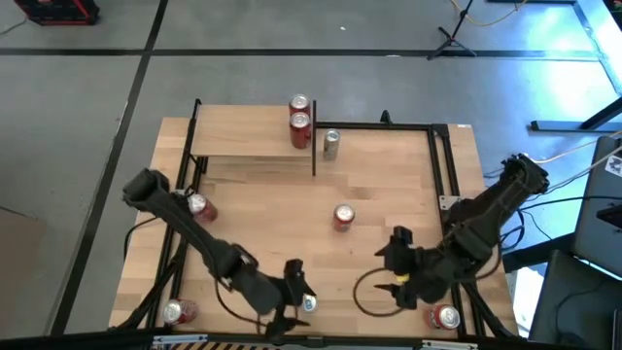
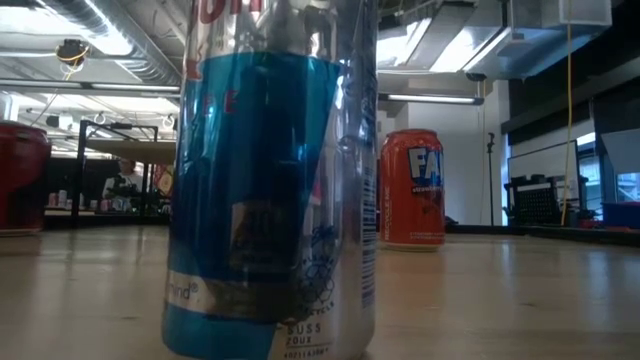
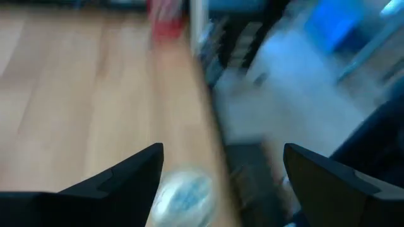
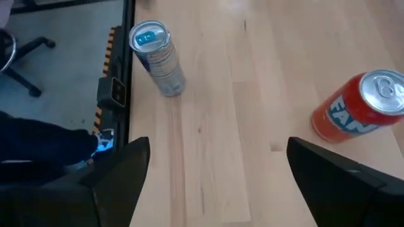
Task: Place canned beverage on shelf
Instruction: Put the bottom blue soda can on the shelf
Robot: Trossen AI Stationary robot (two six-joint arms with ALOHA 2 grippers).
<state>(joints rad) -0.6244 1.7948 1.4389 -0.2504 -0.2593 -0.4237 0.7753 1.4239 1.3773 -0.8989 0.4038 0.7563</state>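
My left gripper (image 1: 293,313), jaws wide and empty, hovered above the slim silver-and-blue beverage can (image 1: 307,303). Reaching step, I judged; next, lower, close, carry to the light-wood shelf (image 1: 248,131).

This is a lab or industrial workshop. The light-wood table (image 1: 389,194) stands on a bare grey concrete floor (image 1: 87,126) marked with dark tape lines. The low view shows exposed ceiling ducting (image 2: 130,40), strip lights (image 2: 440,98) and metal racking (image 2: 110,150), with a stand's legs (image 1: 452,39) beyond the table.
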